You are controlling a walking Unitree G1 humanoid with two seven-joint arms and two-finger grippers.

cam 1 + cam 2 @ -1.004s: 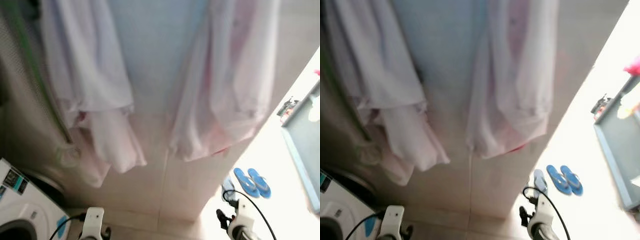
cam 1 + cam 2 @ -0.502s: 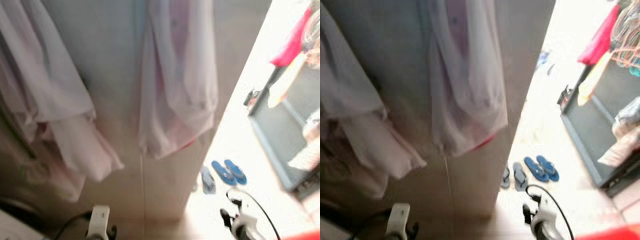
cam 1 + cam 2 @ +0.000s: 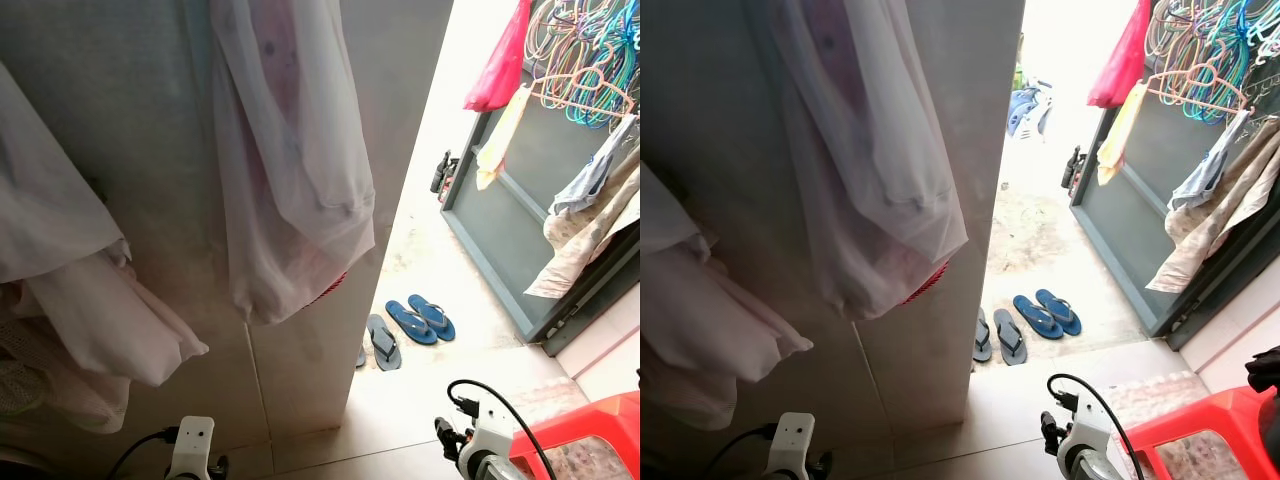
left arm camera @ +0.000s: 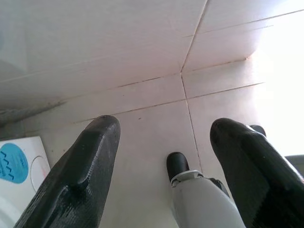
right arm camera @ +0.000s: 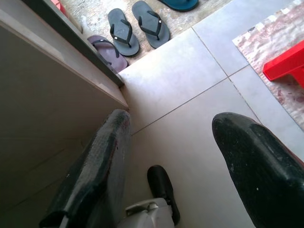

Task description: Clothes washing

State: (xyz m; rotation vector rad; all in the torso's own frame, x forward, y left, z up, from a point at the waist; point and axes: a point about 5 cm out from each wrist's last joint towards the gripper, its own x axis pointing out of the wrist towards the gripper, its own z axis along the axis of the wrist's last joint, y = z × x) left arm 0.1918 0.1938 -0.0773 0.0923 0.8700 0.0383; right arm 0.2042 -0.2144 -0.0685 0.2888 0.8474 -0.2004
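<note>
Hanging low with nothing in either of them, both grippers are just along for the ride right now. The left gripper point(image 4: 161, 166) has its two black fingers spread wide over bare floor tile point(image 4: 156, 61), and a corner of the white washing machine point(image 4: 16, 164) with its blue sticker sits right beside it. The right gripper point(image 5: 171, 171) is spread the same way, empty, above the tile where the wall edge point(image 5: 71, 52) ends, with a few dark flip-flops point(image 5: 137, 23) a bit past that corner.

What changed is the view, not the stuff. A second ago the head camera had the washer's white top and drum in the lower left; now the whole picture has swung to the robot's right, so the machine has dropped out of the head views. That's the camera turning, nothing got moved.

Taking the wall as the landmark: pale garments point(image 3: 290, 170) hang against it, more bunched whitish clothes point(image 3: 90, 310) to its left. Past its right edge is the sunlit doorway with blue flip-flops point(image 3: 420, 320) on the ground, then a grey gate point(image 3: 520, 200) draped with cloths and a tangle of coloured hangers point(image 3: 585, 50). A red plastic stool point(image 3: 580, 440) sits near the right arm.

My read: it's turning away from the washer to go find laundry, so no actual washing step has started yet.
</note>
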